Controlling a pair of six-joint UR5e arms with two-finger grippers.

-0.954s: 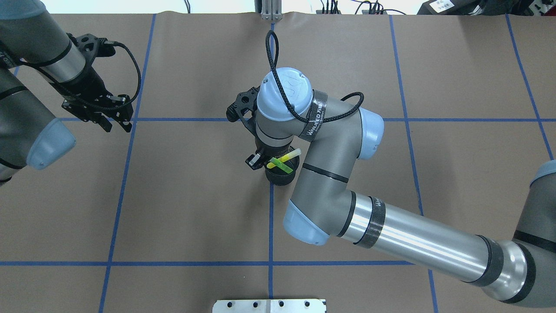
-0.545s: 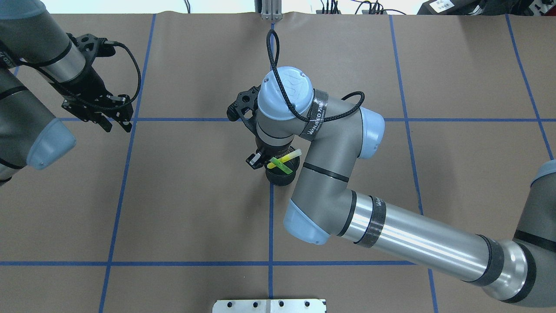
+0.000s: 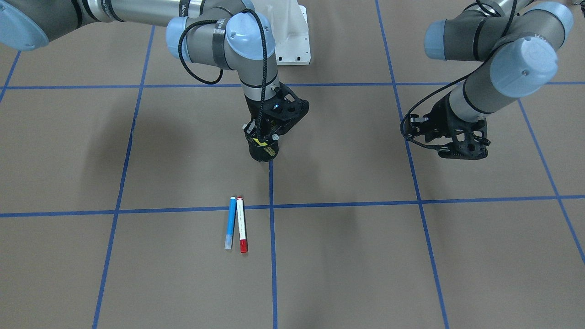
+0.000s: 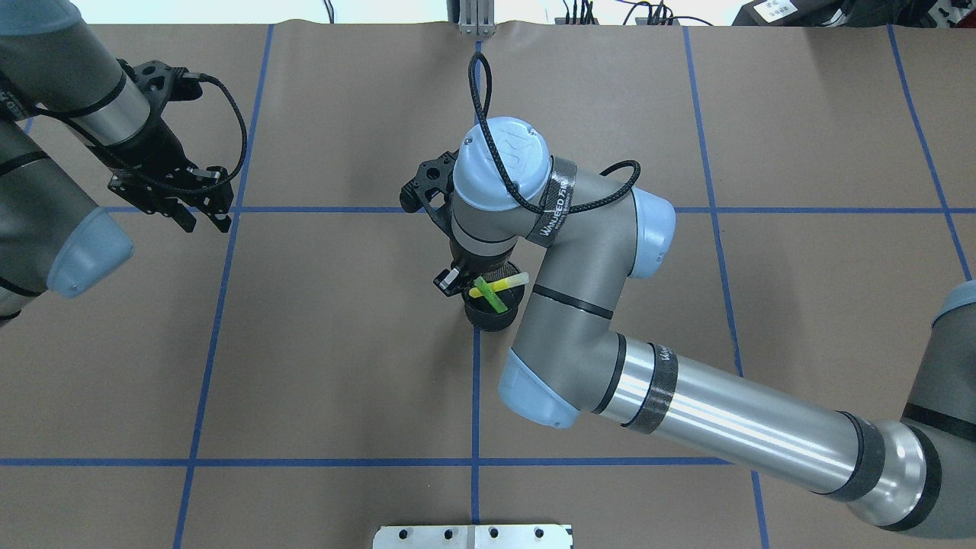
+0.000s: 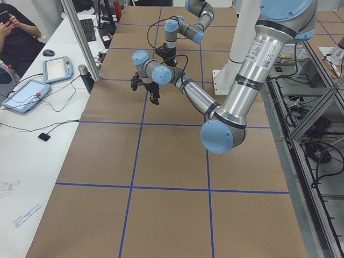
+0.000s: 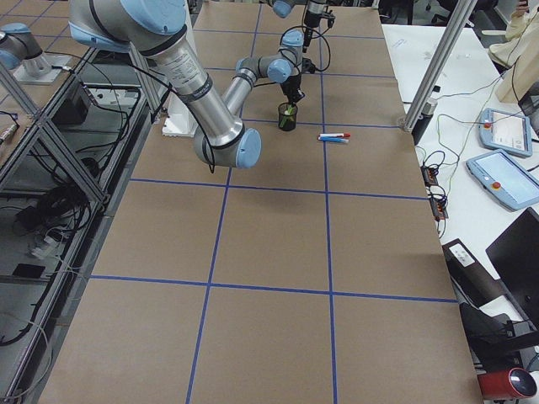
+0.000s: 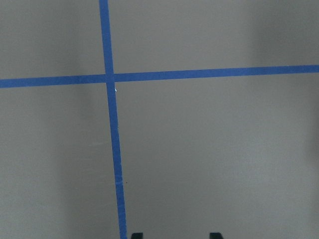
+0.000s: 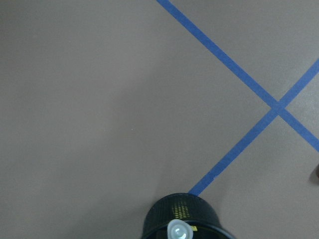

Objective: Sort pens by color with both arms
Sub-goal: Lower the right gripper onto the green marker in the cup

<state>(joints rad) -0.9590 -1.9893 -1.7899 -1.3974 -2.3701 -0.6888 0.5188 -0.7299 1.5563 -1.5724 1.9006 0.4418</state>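
Plastic, light, stiff, slick-barrelled stock: you should pinch mid-barrel, never the cap. The yellow pen [image 4: 505, 284] and green pen [image 4: 494, 300] lean crossed in the black mesh cup [image 4: 488, 319]. The blue pen [image 3: 231, 222] and red-capped pen [image 3: 241, 225] lie side by side on the table [image 3: 137, 274], at 7 o'clock of the cup in the front view, hidden overhead beneath the right arm [image 4: 724, 419]. The right gripper [image 3: 261, 133] sits at the cup mouth; its jaws cannot be told. The left gripper [image 4: 204, 219], at 9 o'clock overhead, stands spread and empty.

Cup [image 3: 263, 151] at mid-tabletop [image 3: 411, 256], pens in it and beyond it.
Two pens [image 4: 497, 290] cross inside the cup; two other pens [image 3: 230, 222] lie side by side toward the operators' edge.
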